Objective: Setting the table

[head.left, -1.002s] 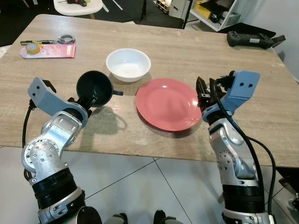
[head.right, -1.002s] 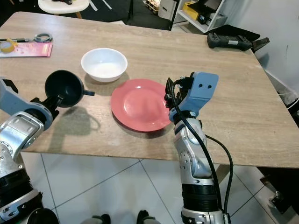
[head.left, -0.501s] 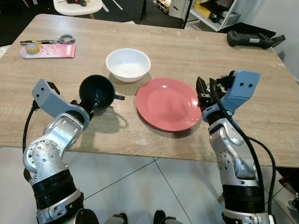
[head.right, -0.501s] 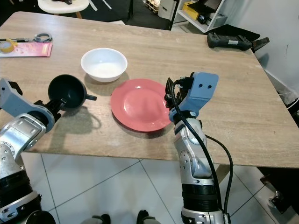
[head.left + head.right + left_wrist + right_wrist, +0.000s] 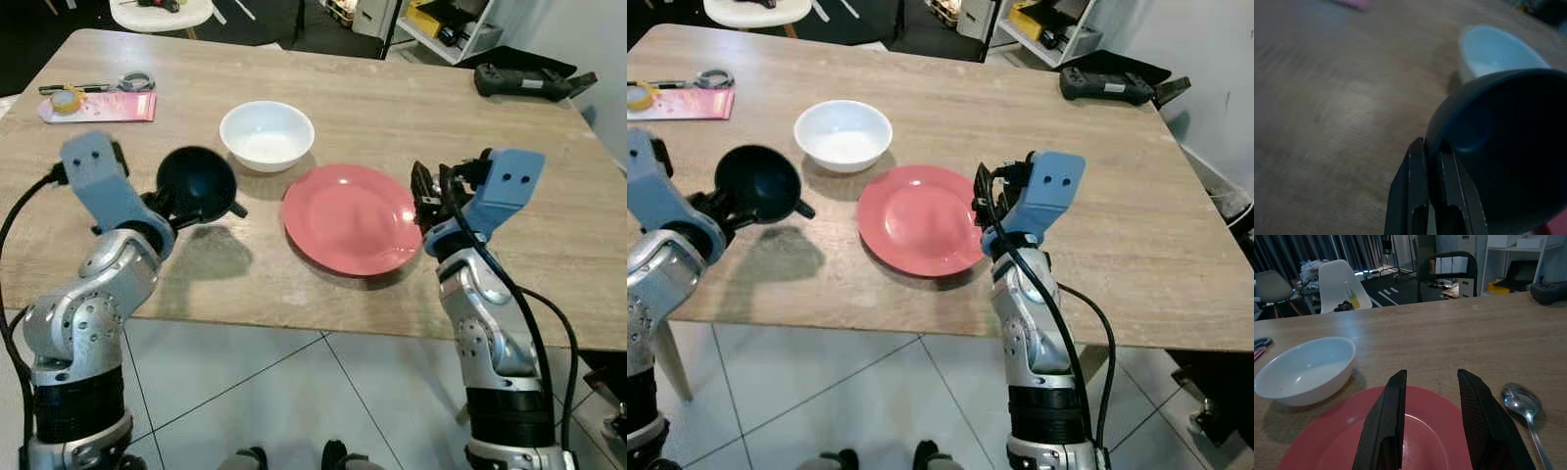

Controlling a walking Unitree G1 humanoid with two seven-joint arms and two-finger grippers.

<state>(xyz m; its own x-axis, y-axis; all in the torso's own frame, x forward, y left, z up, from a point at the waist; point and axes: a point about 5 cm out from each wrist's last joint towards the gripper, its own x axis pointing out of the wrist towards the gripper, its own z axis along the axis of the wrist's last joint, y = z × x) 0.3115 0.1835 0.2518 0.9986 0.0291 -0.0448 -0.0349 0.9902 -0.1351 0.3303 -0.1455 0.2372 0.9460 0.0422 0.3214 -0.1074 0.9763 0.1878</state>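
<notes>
A dark cup (image 5: 198,184) hangs tilted above the table (image 5: 392,108), left of the red plate (image 5: 351,217), and casts a shadow on the wood below. My left gripper (image 5: 165,208) is shut on the cup's rim; the left wrist view shows its fingers (image 5: 1419,186) pinching the rim of the cup (image 5: 1498,147). The white bowl (image 5: 266,135) stands just behind the cup and plate. My right gripper (image 5: 423,199) is open and holds nothing, low over the plate's right edge (image 5: 1327,450). A metal spoon (image 5: 1522,402) lies on the table right of the plate.
A pink booklet (image 5: 96,106) with a tape roll and scissors lies at the table's far left. A black handheld device (image 5: 529,80) sits at the far right corner. The table's front edge (image 5: 294,318) runs just before my arms; tiled floor lies below.
My left wrist has risen and the arm swung outward. The cup dipped, then rose again over about the same spot, its handle turning downward. The right arm has not moved.
</notes>
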